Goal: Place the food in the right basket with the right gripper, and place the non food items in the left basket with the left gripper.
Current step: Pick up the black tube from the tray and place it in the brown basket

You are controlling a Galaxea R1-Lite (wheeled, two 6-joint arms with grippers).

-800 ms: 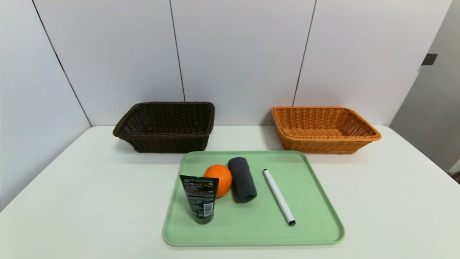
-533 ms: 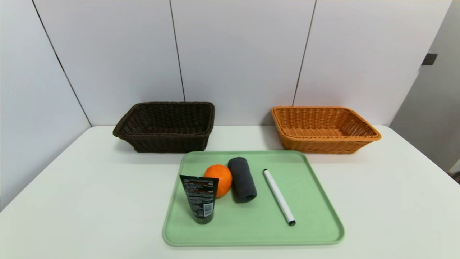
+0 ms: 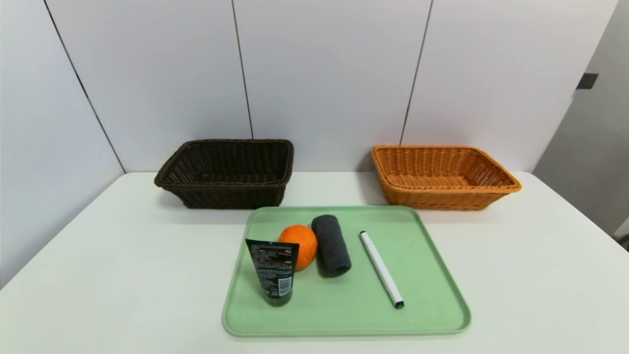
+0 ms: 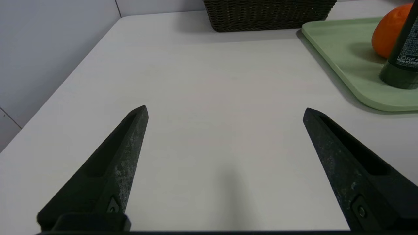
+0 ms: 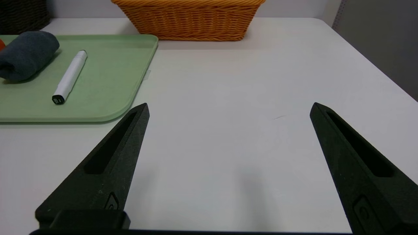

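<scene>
1. White wall panels are seen behind a white worktop [image 3: 123, 275] on which a green tray [image 3: 422, 314] is set; places below are given relative to this tray.
2. On the tray, an orange [image 3: 300, 244] is found toward the back left, partly hidden by a black tube [image 3: 272, 273] that stands on its cap in front of it.
3. Just right of the orange a rolled grey cloth [image 3: 331, 244] is laid; whether the two touch cannot be told.
4. Right of the cloth, and apart from it, a white pen [image 3: 382, 269] is laid slantwise on the tray floor.
5. Behind the tray's left corner a dark brown basket [image 3: 226, 173] is placed on the worktop, with nothing seen in it.
6. Behind the tray's right corner an orange-tan basket [image 3: 442, 176] is placed, likewise with nothing seen in it.
7. Neither arm is caught by the head view.
8. In the left wrist view the left claw [image 4: 225, 109] is held low over bare worktop to the left of the tray, its jaws spread wide with nothing between them.
9. In the right wrist view the right claw [image 5: 229, 107] is held low over bare worktop to the right of the tray, jaws likewise spread wide and holding nothing.
</scene>
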